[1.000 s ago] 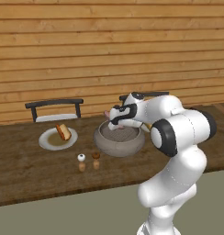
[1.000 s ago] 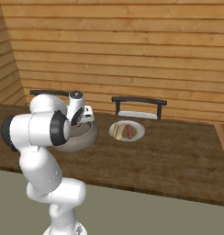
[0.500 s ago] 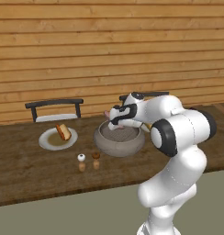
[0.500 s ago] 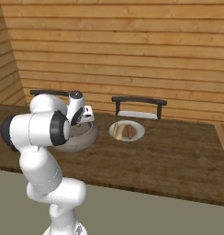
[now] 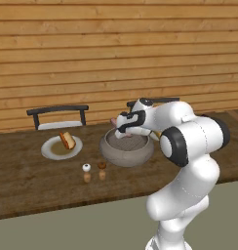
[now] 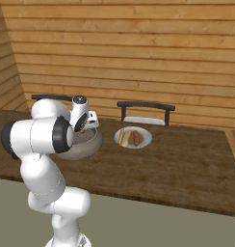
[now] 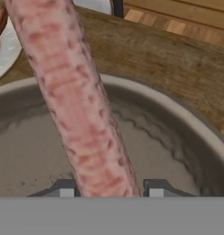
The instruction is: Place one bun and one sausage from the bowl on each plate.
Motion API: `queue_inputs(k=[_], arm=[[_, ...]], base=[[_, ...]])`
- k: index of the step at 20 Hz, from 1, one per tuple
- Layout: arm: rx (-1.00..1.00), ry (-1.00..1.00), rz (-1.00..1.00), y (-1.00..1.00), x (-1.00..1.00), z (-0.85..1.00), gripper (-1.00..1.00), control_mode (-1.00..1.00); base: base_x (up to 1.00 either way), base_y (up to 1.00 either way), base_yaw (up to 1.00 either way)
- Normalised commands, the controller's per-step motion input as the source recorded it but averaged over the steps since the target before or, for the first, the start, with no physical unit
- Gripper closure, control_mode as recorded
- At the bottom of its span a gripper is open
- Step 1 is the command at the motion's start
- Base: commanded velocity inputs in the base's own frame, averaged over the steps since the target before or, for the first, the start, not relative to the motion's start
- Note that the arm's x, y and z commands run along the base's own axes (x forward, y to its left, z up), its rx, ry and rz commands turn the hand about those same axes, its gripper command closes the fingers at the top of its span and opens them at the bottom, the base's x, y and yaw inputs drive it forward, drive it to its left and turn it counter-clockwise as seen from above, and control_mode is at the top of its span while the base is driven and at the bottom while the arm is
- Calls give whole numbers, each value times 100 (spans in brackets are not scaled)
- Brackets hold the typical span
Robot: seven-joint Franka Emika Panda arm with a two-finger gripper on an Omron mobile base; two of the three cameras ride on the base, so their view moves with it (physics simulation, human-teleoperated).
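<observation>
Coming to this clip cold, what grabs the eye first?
A slim pinkish-red sausage stands between the two dark finger tips, over the deep grey speckled bowl. Left of the bowl, a white plate holds a golden-brown bun; the other white plate carries a bun and a sausage.

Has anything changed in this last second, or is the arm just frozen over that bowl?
Hardly anything moved. The gripper hangs in the same spot over the bowl, and its fingers are on either side of a sausage; whether they already grip it is unclear. The arm, the bowl, both plates and the small shakers stayed put.
</observation>
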Motion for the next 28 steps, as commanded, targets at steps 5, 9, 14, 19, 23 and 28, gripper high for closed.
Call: queue_inputs(k=[5, 9, 14, 19, 23, 28], arm=[[0, 0, -1, 1, -7, 0, 100, -100], [0, -2, 0, 0, -63, 27, 100, -100], [0, -4, -1, 6, -72, 57, 100, -100], [1, 0, 0, 32, -24, 56, 100, -100], [4, 0, 0, 43, -16, 35, 100, -100], [3, 0, 0, 59, -16, 21, 100, -100]], base=[[0, 0, 0], [0, 0, 0], [0, 0, 0], [0, 0, 0], [0, 0, 0], [0, 0, 0]])
